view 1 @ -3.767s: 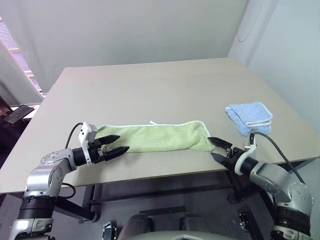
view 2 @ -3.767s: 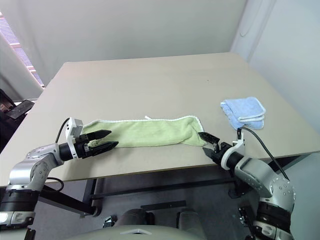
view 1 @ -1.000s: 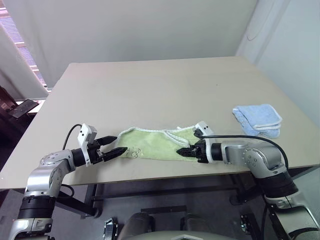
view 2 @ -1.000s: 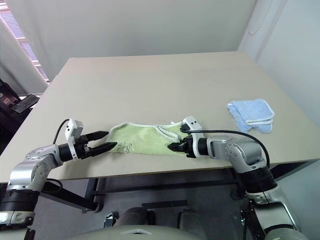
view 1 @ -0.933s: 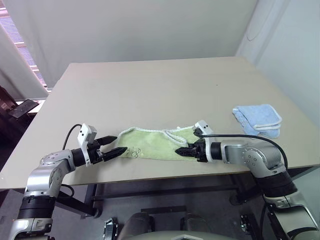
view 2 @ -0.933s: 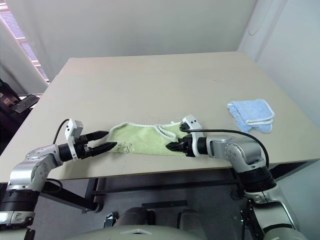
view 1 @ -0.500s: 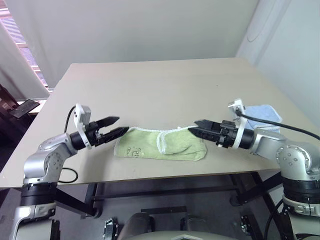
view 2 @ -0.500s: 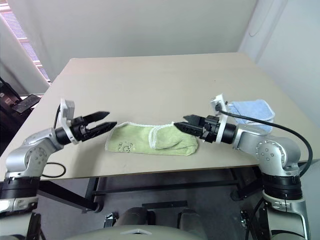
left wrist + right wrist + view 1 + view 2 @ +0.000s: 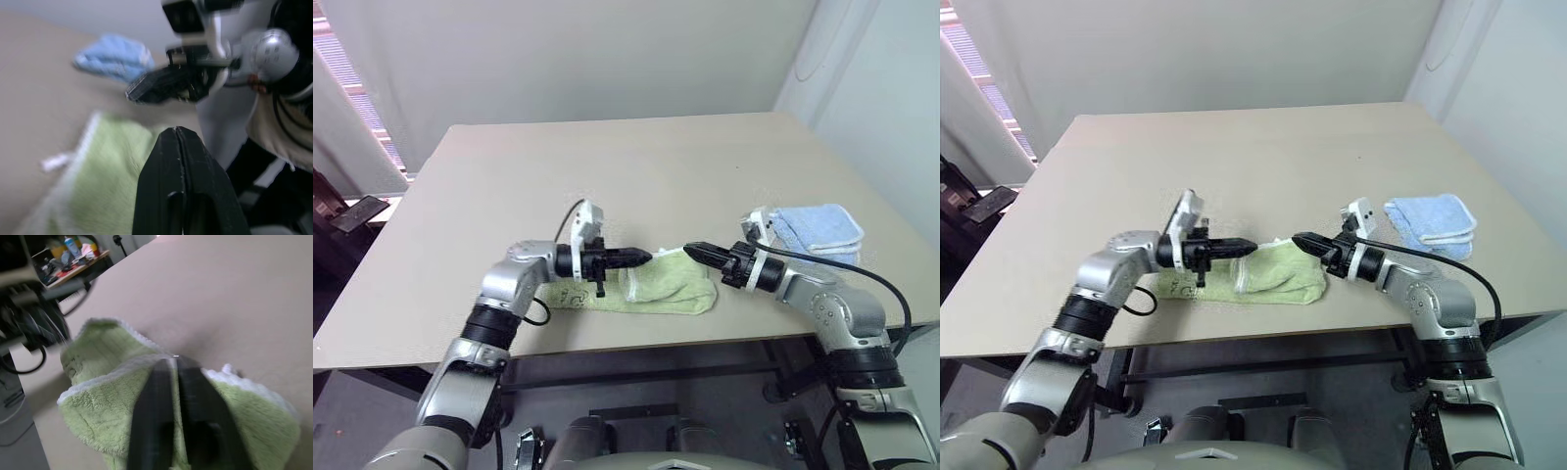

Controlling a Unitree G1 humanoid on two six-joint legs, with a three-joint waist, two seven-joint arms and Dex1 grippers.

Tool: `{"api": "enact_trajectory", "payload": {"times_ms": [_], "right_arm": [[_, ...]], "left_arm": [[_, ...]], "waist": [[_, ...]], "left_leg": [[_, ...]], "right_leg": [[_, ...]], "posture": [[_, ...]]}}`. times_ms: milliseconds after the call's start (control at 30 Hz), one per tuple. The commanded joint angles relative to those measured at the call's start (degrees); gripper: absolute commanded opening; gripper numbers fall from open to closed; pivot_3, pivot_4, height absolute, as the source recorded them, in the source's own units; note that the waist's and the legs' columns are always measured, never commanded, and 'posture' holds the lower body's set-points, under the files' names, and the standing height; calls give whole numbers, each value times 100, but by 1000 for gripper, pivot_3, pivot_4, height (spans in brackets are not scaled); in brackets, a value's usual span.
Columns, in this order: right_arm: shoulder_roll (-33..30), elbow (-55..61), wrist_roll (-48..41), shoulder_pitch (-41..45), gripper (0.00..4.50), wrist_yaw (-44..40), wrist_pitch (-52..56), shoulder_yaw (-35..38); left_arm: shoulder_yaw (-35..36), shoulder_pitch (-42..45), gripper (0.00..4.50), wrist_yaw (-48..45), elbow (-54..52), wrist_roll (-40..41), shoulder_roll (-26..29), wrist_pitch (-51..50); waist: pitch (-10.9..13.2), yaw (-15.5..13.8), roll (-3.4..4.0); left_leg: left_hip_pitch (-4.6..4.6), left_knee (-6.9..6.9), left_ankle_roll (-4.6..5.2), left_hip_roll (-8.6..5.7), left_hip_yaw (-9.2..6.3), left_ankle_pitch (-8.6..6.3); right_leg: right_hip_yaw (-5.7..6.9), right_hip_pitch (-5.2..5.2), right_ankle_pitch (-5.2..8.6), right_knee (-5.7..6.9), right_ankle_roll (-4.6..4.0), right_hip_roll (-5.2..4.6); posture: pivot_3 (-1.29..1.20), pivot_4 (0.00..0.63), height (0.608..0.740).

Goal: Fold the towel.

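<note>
The light green towel (image 9: 661,290) lies near the table's front edge, its right end folded over to the left in a thick double layer. Its white edging (image 9: 110,377) runs across the fold. My left gripper (image 9: 646,256) is shut and empty, held level just above the towel and pointing right. My right gripper (image 9: 690,249) is also shut and empty, pointing left over the towel's right part. The two tips face each other a short gap apart. In the left wrist view my own shut fingertips (image 9: 177,129) sit below the right gripper (image 9: 146,90).
A small folded light blue cloth (image 9: 815,226) lies on the table (image 9: 607,166) at the right, behind my right forearm. A dark flat object (image 9: 352,211) rests on a surface beyond the table's left edge.
My left arm swung right, from beside the towel to over it, and its gripper shut. My right gripper lifted and shut.
</note>
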State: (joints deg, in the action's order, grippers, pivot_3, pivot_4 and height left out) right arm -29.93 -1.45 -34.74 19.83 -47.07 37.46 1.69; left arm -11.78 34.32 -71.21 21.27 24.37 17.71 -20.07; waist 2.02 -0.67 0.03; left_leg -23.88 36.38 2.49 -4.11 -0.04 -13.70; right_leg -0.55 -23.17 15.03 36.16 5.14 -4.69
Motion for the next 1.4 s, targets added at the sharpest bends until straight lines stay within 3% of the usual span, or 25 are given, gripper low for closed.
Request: {"api": "enact_trajectory", "payload": {"times_ms": [33,200,300,367,567,667,733,833,1033,1233,1400], "right_arm": [[100,-39,268,-106,7,-127,-286,-194],[123,-235,1078,-505,7,-156,-699,-912],[276,-649,1363,-468,7,63,-836,-969],[329,-1012,1704,-369,7,227,-1135,-1052],[396,-1159,1733,-241,7,104,-1274,-916],[366,-877,1436,-268,533,-81,-1019,-772],[385,-672,1193,-266,1140,-136,-835,-597],[322,-254,796,-266,2236,-331,-533,-360],[307,340,202,-163,4380,-343,-8,85],[379,460,-264,66,4480,-140,751,221],[713,291,-350,230,4480,279,1042,272]], "left_arm": [[-312,-17,0,-87,507,-493,-251,654],[-730,-211,0,-164,1430,-1212,-452,1469],[-701,-164,0,-26,1995,-1420,-568,1800],[-636,-98,0,92,2316,-1497,-647,1932],[-504,-92,0,-131,2250,-1409,-635,2029],[-249,-172,550,-463,1630,-977,-507,1387],[-44,-214,1199,-470,1220,-734,-395,978],[325,-309,2367,-459,392,-283,-78,187],[1310,-845,4485,264,-1345,543,716,-1194],[2592,-1765,4500,1458,-2456,1781,1514,-3732],[3508,-2233,4500,2462,-2605,2516,1534,-5118]], "waist": [[-1,-6,-1],[-2,-1,0],[-17,1,6],[-21,0,3],[-23,9,-5],[-23,12,-4],[-23,13,-4],[-19,13,-4],[-17,32,2],[-13,72,5],[-12,96,6]], "left_leg": [[1,0,0,0,0,0],[-2,0,0,0,-2,0],[3,1,0,0,-2,-1],[56,-1,0,1,-2,-3],[112,3,2,1,-5,-5],[112,14,3,2,-8,-4],[96,16,4,4,-10,-3],[32,46,6,4,-15,-3],[11,46,10,3,-15,-9],[19,44,10,4,-15,-10],[26,33,9,2,-16,-9]], "right_leg": [[0,1,0,-2,0,0],[0,-3,0,1,0,-1],[0,-1,0,3,-1,-1],[1,41,9,-7,-17,-1],[2,111,9,-17,-14,-2],[5,101,7,-2,-10,-2],[5,85,6,0,-8,2],[5,38,-10,22,17,5],[4,6,-11,22,18,4],[3,2,-2,22,2,5],[3,4,-3,22,4,6]], "posture": [[0,0,736],[0,0,736],[0,0,736],[0,0,736],[0,0,736],[0,0,736],[0,0,736],[0,0,736],[0,0,736],[0,0,736],[0,0,736]]}}
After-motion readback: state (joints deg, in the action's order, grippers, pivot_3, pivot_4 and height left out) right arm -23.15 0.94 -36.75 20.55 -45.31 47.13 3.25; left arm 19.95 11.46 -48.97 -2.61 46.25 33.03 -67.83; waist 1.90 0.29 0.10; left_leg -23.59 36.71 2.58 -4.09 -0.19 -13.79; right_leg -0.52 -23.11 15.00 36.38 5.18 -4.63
